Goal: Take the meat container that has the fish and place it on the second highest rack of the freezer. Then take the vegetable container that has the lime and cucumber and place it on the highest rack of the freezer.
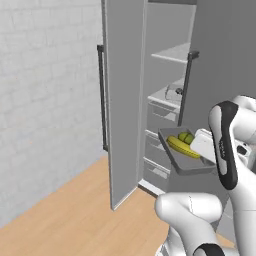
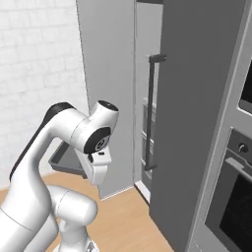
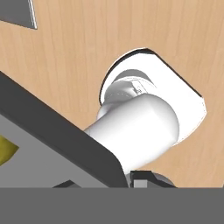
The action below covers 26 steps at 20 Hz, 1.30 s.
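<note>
The vegetable container (image 1: 186, 162), a dark grey tray, hangs tilted in front of the open freezer (image 1: 170, 75). In it lie the yellow-green cucumber (image 1: 182, 147) and the green lime (image 1: 186, 137). My gripper (image 1: 198, 150) is shut on the tray's right rim. The hand view has the tray's dark rim (image 3: 65, 140) crossing between my gripper (image 3: 105, 181), with a bit of cucumber (image 3: 6, 151) at the left. The highest rack (image 1: 175, 52) is bare. On the second highest rack (image 1: 161, 96) stands a pale container (image 1: 175, 91); what it holds is too small to tell, and I can't make out whether it is the fish.
The freezer's left door (image 1: 122, 100) stands swung out with its dark bar handle (image 1: 102, 100). Grey drawers (image 1: 159, 120) fill the cabinet below the racks. The right door (image 2: 197, 98) with its handle (image 2: 150, 113) is close by, and a black-glass wall oven (image 2: 236, 197) sits further right. Wooden floor (image 1: 60, 215) lies to the left.
</note>
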Tool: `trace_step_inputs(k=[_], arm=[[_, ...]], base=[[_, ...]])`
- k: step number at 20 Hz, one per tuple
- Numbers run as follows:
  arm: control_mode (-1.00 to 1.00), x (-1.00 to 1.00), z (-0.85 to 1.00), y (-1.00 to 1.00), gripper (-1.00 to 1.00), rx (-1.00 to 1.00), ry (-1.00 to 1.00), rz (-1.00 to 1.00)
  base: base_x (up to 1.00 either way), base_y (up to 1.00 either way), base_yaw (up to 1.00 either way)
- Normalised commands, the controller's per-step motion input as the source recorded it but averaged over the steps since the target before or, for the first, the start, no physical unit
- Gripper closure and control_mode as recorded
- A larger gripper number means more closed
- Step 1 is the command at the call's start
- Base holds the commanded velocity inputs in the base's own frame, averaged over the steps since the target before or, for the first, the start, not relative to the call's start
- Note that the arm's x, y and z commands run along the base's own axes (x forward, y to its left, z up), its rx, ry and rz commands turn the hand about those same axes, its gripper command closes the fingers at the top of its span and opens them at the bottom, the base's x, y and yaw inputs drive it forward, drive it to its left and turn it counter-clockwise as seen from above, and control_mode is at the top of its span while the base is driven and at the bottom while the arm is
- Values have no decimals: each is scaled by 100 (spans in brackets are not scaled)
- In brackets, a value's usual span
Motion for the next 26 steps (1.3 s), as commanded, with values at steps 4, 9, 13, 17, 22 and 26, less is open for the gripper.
trace_step_inputs(k=[4,9,13,17,22,26], arm=[[100,0,0,0,100,0,0,0],[100,0,0,0,100,0,0,0],[100,0,0,0,100,0,0,0],[100,0,0,0,100,0,0,0],[100,0,0,0,100,0,0,0],[100,0,0,0,100,0,0,0]], base=[[39,35,-37],[35,53,-31],[39,52,-30],[38,49,-30],[35,38,-31],[36,24,-32]])
